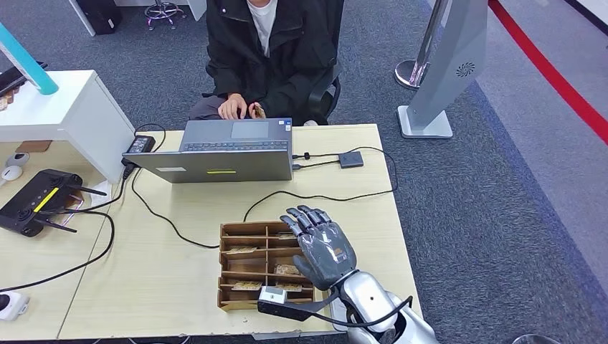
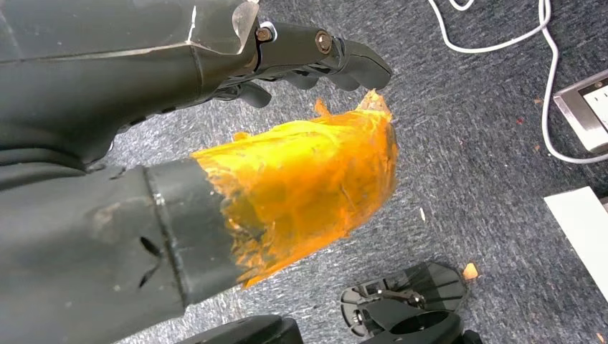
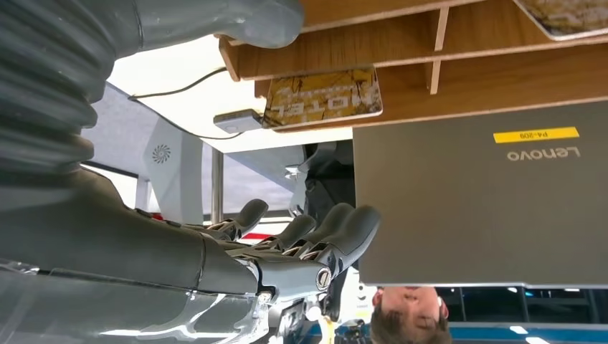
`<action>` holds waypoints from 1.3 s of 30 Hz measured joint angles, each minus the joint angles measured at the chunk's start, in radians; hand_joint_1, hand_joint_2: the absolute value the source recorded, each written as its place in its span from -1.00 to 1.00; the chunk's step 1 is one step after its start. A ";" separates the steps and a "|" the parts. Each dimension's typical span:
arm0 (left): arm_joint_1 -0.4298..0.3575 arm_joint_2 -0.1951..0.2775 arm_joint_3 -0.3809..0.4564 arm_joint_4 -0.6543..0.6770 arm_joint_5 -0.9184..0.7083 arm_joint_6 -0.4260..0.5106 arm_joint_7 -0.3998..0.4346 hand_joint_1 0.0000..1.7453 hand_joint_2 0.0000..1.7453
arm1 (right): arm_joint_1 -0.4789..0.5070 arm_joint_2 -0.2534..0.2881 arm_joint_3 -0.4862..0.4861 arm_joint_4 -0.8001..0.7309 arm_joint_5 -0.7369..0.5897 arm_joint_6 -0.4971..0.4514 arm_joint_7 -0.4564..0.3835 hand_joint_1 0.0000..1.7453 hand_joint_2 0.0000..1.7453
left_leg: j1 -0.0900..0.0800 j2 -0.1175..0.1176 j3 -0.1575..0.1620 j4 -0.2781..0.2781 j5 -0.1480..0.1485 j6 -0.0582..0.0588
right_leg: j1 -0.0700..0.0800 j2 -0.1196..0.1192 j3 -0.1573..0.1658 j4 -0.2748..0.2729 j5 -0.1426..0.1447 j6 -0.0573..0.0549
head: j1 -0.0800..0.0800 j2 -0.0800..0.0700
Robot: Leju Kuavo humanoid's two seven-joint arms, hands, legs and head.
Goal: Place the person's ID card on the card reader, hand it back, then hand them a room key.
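The pale wooden counter (image 1: 186,287) carries everything. At its far edge sits a person (image 1: 276,54) in a dark jacket, hands near the laptop; one hand seems to hold a small card, too small to tell for sure. The grey laptop (image 1: 222,150) stands open towards that person, its lid facing the robot. Nearer the robot's edge lies a brown wooden organiser tray (image 1: 247,231) with divided compartments, several holding room key cards (image 1: 288,270) printed with a hotel pattern. The right hand (image 1: 323,247) hovers over the tray's right side, fingers pointing forward, apart and holding nothing. The left hand (image 2: 315,54) hangs over blue-grey carpet, fingers loosely curled with nothing in them, its thumb wrapped in orange tape. A small dark card reader (image 1: 350,159) sits right of the laptop, cabled to it.
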 joint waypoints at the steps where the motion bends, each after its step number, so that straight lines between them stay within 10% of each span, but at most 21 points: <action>1: 0.000 0.000 0.000 0.000 -0.001 0.000 0.000 -1.00 -1.00 | -0.001 0.001 0.000 0.003 0.000 0.001 0.000 -0.43 1.00 | 0.000 0.000 0.000 0.000 0.000 0.000 | 0.000 0.000 0.000 0.000 0.000 0.000 | 0.000 0.000; 39: -0.001 -0.004 -0.007 -0.001 -0.004 -0.007 0.008 -1.00 -1.00 | -0.005 0.009 0.004 0.052 -0.005 0.007 0.007 -0.20 1.00 | 0.000 0.000 0.000 0.000 0.000 0.000 | 0.000 0.000 0.000 0.000 0.000 0.000 | 0.000 0.000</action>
